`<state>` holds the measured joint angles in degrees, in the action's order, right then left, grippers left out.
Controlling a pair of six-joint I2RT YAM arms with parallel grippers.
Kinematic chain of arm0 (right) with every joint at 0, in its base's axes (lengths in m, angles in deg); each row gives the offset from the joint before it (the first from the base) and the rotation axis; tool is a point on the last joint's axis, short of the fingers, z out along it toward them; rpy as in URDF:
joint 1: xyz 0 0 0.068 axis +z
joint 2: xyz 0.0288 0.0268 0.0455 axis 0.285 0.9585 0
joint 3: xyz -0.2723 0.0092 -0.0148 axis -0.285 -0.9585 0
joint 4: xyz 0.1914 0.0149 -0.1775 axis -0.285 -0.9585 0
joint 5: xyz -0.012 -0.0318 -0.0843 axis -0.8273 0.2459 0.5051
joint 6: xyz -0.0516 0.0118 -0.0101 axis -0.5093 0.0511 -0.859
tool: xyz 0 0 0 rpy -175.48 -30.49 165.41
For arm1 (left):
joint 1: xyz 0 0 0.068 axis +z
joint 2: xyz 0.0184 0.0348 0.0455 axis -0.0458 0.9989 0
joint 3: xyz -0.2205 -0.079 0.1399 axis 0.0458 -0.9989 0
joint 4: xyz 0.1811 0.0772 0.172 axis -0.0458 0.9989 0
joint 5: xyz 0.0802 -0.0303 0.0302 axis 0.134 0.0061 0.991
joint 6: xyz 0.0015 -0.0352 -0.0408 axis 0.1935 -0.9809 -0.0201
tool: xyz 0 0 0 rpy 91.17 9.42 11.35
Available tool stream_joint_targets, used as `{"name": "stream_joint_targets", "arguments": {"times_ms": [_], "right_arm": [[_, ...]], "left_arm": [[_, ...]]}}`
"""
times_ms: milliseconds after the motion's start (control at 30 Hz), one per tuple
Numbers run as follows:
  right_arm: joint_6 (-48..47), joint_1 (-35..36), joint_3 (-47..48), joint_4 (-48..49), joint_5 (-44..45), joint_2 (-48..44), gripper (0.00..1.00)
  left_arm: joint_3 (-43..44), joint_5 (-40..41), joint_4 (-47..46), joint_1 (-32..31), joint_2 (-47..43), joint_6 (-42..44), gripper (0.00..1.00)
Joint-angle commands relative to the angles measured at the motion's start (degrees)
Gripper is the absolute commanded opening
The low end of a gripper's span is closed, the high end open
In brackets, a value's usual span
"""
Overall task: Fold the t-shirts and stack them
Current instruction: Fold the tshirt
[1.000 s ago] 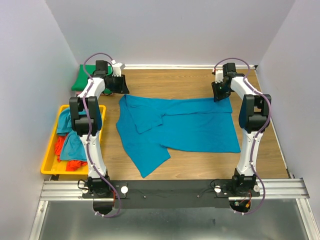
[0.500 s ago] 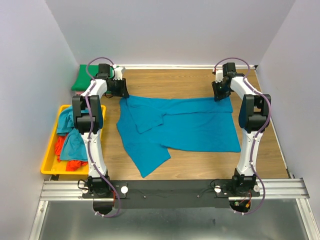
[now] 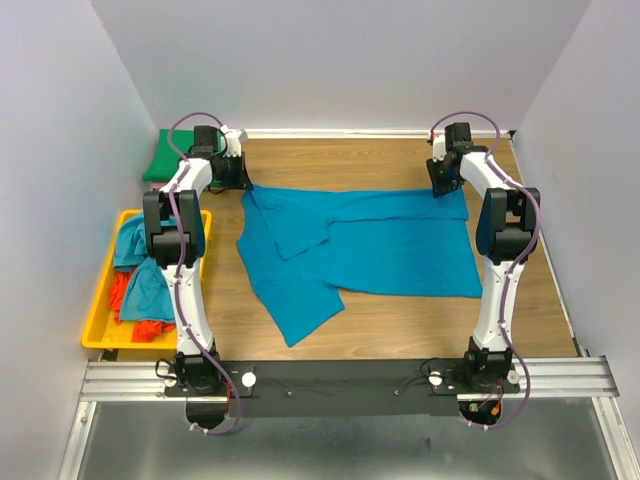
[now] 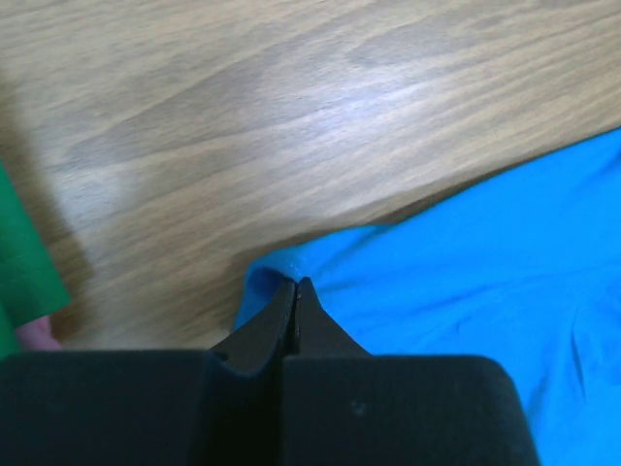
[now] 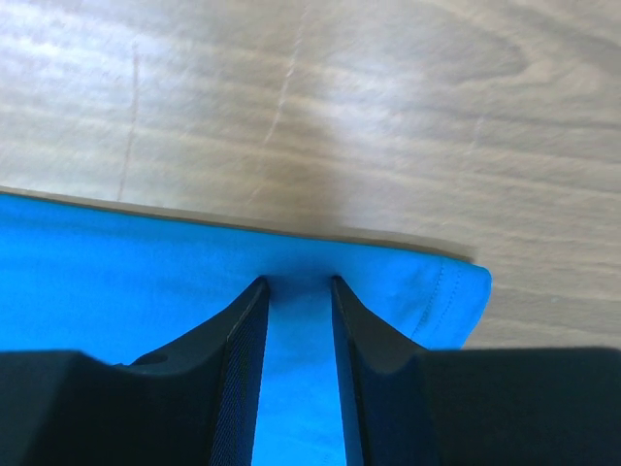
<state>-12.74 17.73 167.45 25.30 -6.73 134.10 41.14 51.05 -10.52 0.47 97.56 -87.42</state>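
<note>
A blue t-shirt (image 3: 380, 240) lies spread on the wooden table, with a sleeve (image 3: 300, 305) pointing to the near side. My left gripper (image 3: 238, 172) is at the shirt's far left corner; in the left wrist view it (image 4: 296, 282) is shut on a small fold of the blue cloth (image 4: 466, 272). My right gripper (image 3: 441, 183) is at the far right corner. In the right wrist view it (image 5: 296, 282) stands open, with flat blue cloth (image 5: 116, 262) between and beneath the fingers, just inside the hem.
A folded green shirt (image 3: 160, 160) lies at the far left corner, its edge showing as green cloth (image 4: 19, 262) in the left wrist view. A yellow tray (image 3: 95, 300) on the left holds blue and orange garments (image 3: 140, 285). Walls close the table on three sides.
The left gripper lowered and shut on the cloth, and the right gripper moved slightly toward the far wall. The whole shirt slid slightly away from the arm bases.
</note>
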Motion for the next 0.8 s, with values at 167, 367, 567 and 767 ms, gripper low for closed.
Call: {"name": "stream_joint_targets", "arguments": {"times_ms": [167,367,567,767], "right_arm": [[-0.9,-0.6,-0.2,0.6,3.2,3.9,0.42],[-1.9,-0.6,1.9,0.6,-1.7,2.4,0.54],[-3.4,-0.6,0.1,0.3,-7.5,-7.2,0.66],[-5.5,-0.6,-7.8,-4.1,-12.1,-15.9,0.66]], "left_arm": [[0.2,4.9,-2.7,1.4,1.0,-0.3,0.00],[3.3,-0.4,-1.5,1.3,0.4,1.3,0.16],[0.3,-4.9,0.4,1.2,-9.6,5.6,0.38],[-7.9,-5.3,5.2,-2.5,-14.8,10.2,0.39]]}}
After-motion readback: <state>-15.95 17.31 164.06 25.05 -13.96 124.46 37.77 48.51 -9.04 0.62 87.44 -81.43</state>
